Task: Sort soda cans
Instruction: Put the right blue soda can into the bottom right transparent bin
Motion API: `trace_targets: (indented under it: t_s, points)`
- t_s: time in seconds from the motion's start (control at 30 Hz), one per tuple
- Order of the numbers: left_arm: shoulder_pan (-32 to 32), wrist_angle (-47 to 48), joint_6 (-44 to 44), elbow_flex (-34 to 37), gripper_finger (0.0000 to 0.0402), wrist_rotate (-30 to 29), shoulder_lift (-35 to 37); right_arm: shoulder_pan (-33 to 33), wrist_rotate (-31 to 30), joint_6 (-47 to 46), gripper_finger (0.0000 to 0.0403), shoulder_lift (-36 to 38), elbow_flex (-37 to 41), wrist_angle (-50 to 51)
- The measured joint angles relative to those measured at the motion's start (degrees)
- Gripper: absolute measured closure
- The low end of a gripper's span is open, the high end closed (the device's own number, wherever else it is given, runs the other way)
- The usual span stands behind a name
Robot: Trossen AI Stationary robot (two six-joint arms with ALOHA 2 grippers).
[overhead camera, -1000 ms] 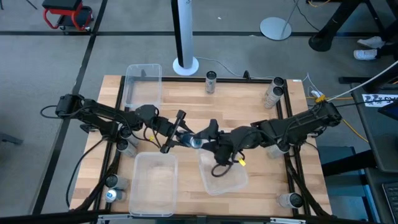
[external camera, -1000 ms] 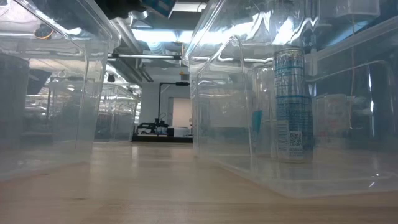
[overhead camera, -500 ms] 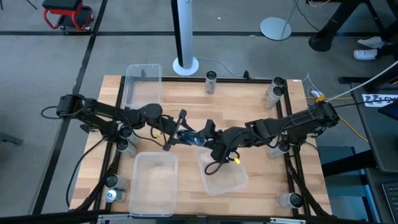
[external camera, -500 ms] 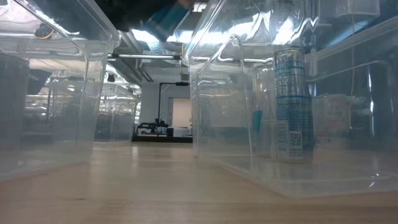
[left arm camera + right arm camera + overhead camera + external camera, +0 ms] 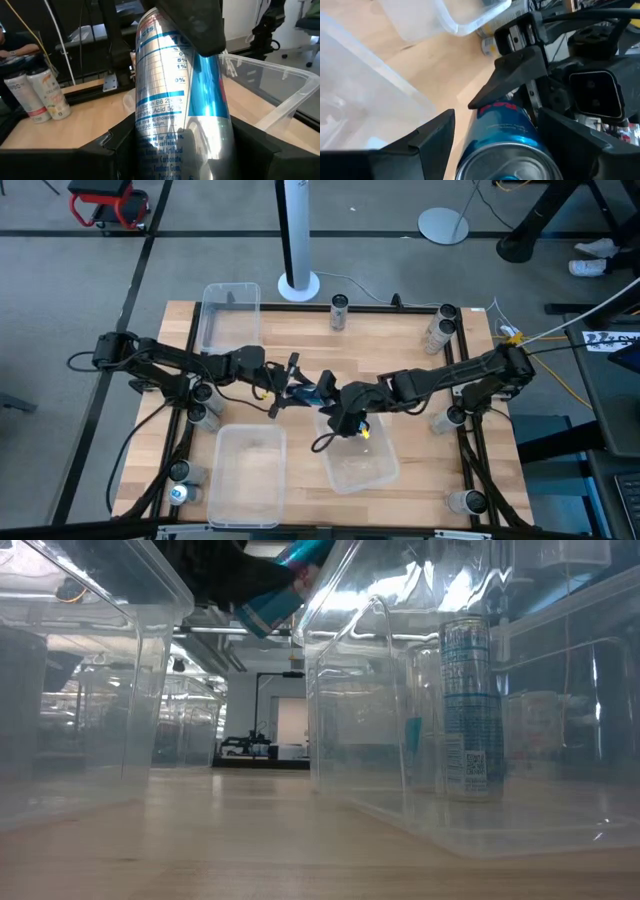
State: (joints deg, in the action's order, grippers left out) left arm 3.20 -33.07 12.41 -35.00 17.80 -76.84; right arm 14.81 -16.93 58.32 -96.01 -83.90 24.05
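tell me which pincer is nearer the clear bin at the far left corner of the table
Left. The left pincer is mid-table, a short way in front of that bin. The right pincer sits just beyond it, both on the blue and silver can.
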Motion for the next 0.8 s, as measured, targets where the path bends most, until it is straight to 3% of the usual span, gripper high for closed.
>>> trace_targets:
  t_s: [0.33, 0.8]
  points:
    - [-0.1, 0.6, -0.9, 0.0, 0.0181, 0.8, 0.0, 0.2, -4.5, 0.7, 0.0121, 0.5, 0.0, 3.5]
    - [-0.2, 0.2, -1.5, 0.0, 0.0181, 2.1, 0.0, -0.2, -5.1, 3.5, 0.0121, 0.5, 0.0, 3.8]
